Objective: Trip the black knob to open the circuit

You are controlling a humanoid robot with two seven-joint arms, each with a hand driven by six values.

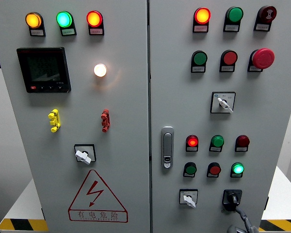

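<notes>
Reaching up from the bottom edge at the right, the right hand (241, 224) shows only a few grey fingers (246, 221) just below the black knob (232, 198), and I cannot tell whether they are curled or loose (most of the hand is cut off by the frame). That knob sits at the lower right of the grey cabinet door (276, 116), beside a white selector switch (188, 198) and under a lit green lamp (238, 169).
</notes>
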